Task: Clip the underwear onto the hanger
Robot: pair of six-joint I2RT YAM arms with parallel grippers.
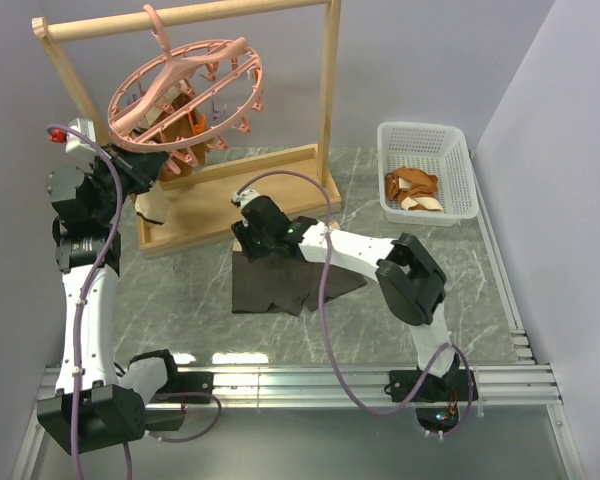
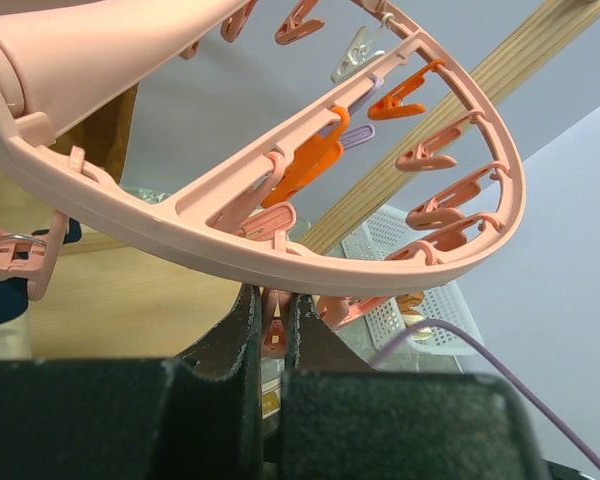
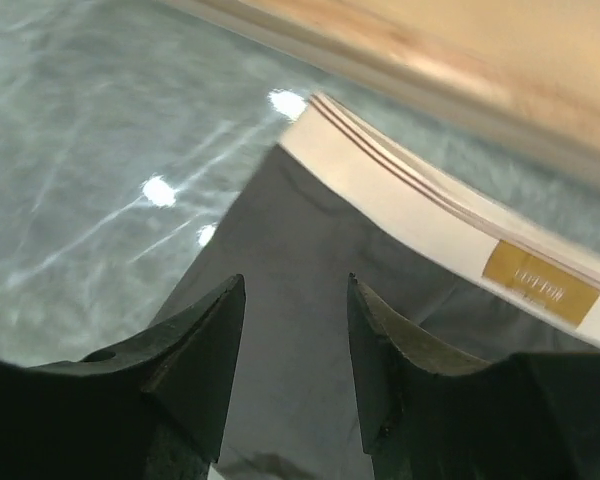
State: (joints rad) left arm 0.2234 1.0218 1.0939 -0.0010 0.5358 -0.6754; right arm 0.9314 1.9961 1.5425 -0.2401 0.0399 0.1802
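Underwear (image 3: 310, 270) lies directly under our right gripper (image 3: 295, 290) — jaws apart, empty — its waistband (image 3: 430, 230) running slantwise just ahead. Our left gripper (image 2: 275, 310) clenches a clip (image 2: 273, 332) on the hanger (image 2: 380, 270).

Top view: high, behind both arm bases, angled down and forward. Hanger (image 1: 180, 78) upper left, whole surface (image 1: 180, 300) in frame.
Left wrist view: just beneath hanger rim, about level, very close.
Right wrist view: below-right of hanger, close over underwear (image 3: 320, 230).
Top view shares hanger with left wrist, underwear with right.
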